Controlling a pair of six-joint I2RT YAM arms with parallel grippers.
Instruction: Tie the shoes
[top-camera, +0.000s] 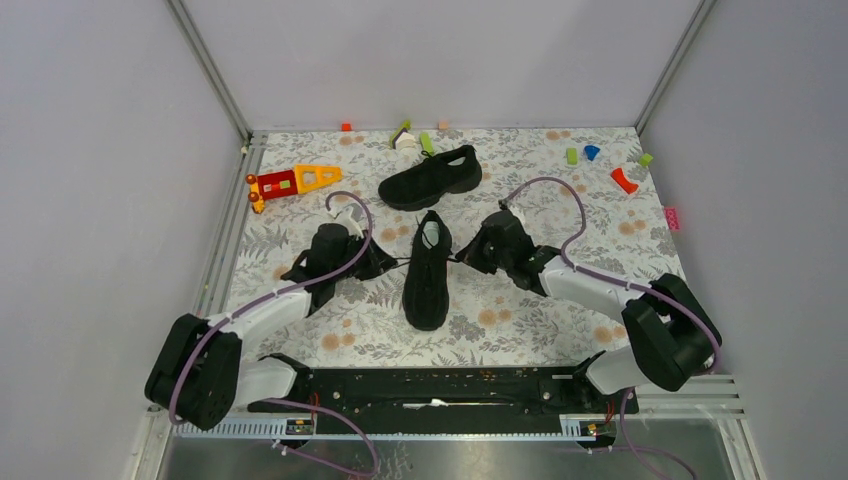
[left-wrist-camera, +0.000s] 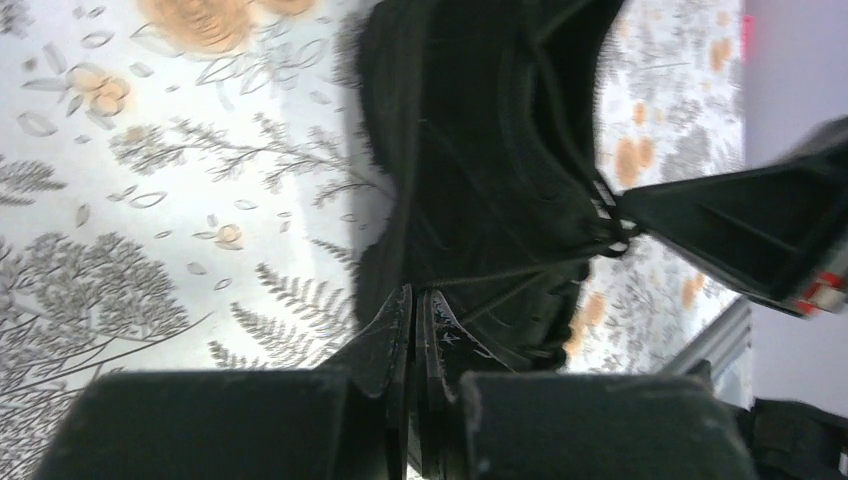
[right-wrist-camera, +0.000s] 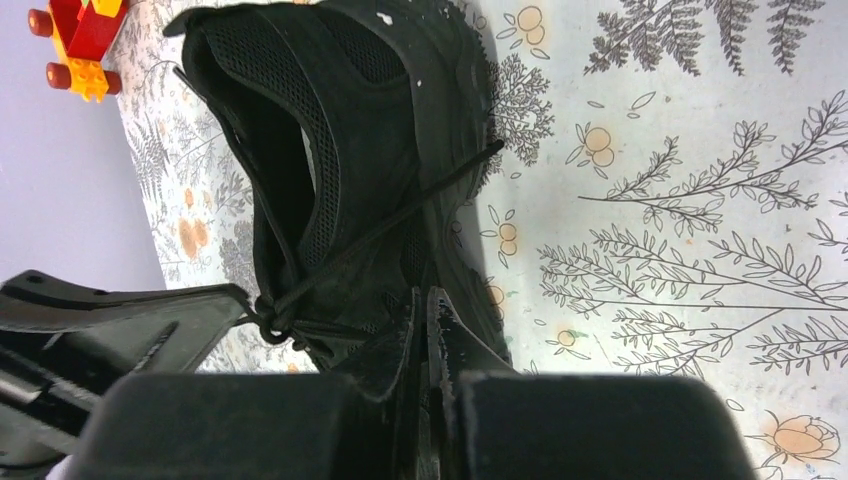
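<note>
Where the black rail carries both bases at the near edge of the desk, the left arm and the right arm reach forward and inward, converging on the near shoe. That shoe lies in the middle of the floral desk, toe toward the rail, heel and pale insole pointing away.

The left arm's jaws sit just beside the shoe's left flank, pressed together. The right wrist view shows them pinching the left strand of lace, which runs in a straight line across the upper to their tip. The right arm's jaws sit just beside the opposite flank, likewise pressed together. The left wrist view shows the right strand gathered at their tip.

Farther back, the far shoe lies crosswise on the desk, apart from the first and touched by neither arm. To its left rests a red and yellow brick toy. Small coloured blocks are scattered along the far edge, under the grey back wall.
</note>
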